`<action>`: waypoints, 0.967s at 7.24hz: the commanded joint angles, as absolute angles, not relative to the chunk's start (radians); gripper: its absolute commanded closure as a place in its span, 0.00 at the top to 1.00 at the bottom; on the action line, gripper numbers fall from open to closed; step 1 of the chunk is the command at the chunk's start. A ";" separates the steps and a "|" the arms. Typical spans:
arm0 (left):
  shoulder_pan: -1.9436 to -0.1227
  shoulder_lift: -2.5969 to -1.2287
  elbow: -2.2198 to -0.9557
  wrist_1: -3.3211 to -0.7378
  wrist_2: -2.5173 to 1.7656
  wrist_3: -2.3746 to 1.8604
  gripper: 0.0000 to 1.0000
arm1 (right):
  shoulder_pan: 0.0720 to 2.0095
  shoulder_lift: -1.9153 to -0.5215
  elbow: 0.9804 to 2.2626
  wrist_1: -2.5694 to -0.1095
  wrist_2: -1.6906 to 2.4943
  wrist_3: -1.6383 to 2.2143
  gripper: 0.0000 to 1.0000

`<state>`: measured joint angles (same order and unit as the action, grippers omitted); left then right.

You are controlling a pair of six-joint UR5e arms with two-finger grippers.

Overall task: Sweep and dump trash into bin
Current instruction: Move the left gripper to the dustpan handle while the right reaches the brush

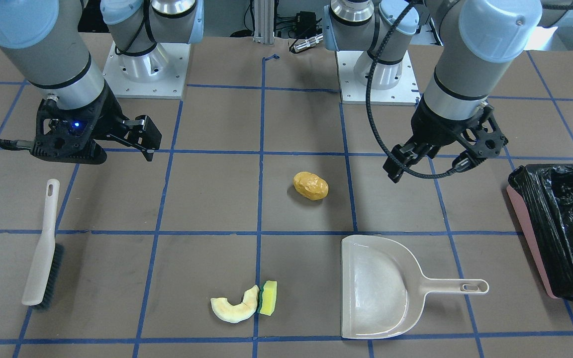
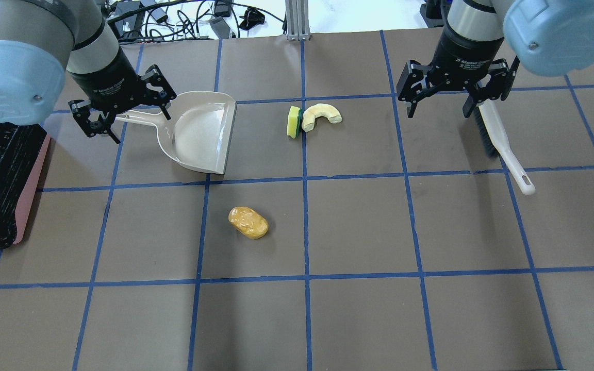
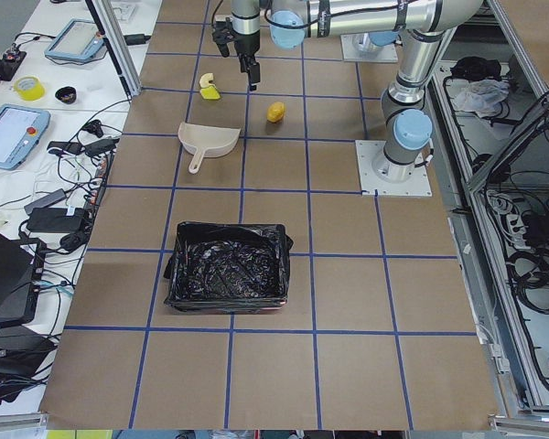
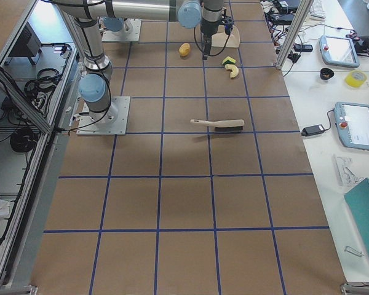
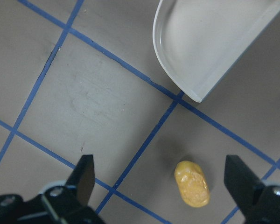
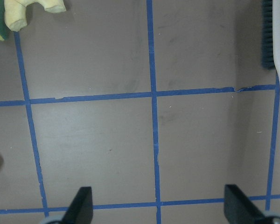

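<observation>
Bare table (image 2: 359, 226) lies on every side of the potato-like lump (image 2: 248, 222) — approach is open. The sponge block (image 2: 294, 122) touches the melon-like slice (image 2: 322, 116), closing that side; the dustpan (image 2: 201, 134) sits near, the brush (image 2: 500, 141) well apart.

**Left arm** (image 2: 13, 67): UR5e, grey tubing with pale blue joint caps. It is seen entering from the left of the overhead view and is held above the table (image 2: 359, 226). A black cable (image 1: 373, 124) is looped beside its wrist.

**Left end effector** (image 2: 132, 117): black, two-fingered, pointed downward. Its fingers (image 5: 84, 179) are spread wide apart and are seen at the lower corners of the left wrist view.

**Right arm** (image 2: 549, 31): same build. It is seen entering from the right of the overhead view and is likewise raised off the table.

**Right end effector** (image 2: 439, 111): black, two-fingered, pointed downward. Its fingertips (image 6: 81, 205) are set wide apart and level with each other.
</observation>
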<state>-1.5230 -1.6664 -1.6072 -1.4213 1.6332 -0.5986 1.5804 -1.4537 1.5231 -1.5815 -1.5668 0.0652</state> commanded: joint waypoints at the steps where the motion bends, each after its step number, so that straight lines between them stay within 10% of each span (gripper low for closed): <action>1: -1.499 -1.739 -1.595 -1.271 1.669 -0.861 1.00 | 1.543 -1.447 1.529 -1.586 -1.565 0.019 1.00; 7: -1.465 -2.012 -1.333 -1.258 1.675 -1.195 0.99 | 1.290 -1.339 1.774 -1.901 -1.688 -0.259 0.91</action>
